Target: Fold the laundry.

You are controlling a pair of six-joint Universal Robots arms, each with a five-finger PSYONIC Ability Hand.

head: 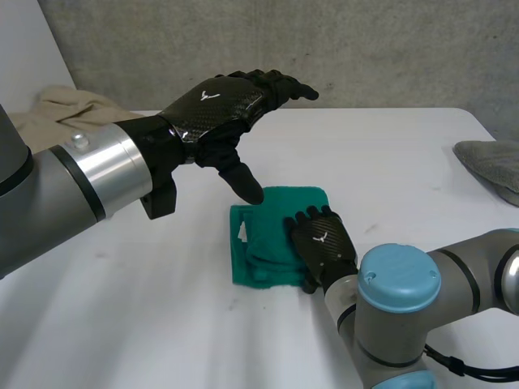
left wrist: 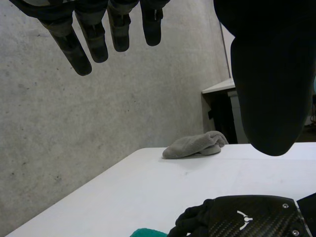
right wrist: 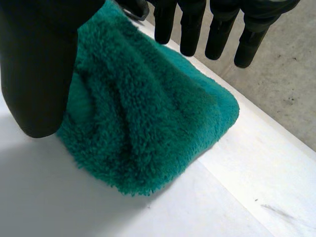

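In the head view, my left fingers (head: 284, 85) are straight and a little spread. They are lifted above the counter (head: 389, 154) and hold nothing. The green towel (head: 268, 235) lies just below the thumb of that hand. My right fingers (head: 306, 220) rest on top of this towel, on the part nearest to my right arm. A beige cloth (head: 61, 109) lies behind my left wrist, and a grey cloth (head: 491, 162) lies well apart from my right fingers. Both are crumpled.

In the left wrist view, there is only air between the straight fingers and the thumb.

In the right wrist view, my right fingers are straight, side by side, and pinch nothing. The towel is under the palm in thick layers.

I judge the towel almost finished, while the two other cloths wait unfolded.
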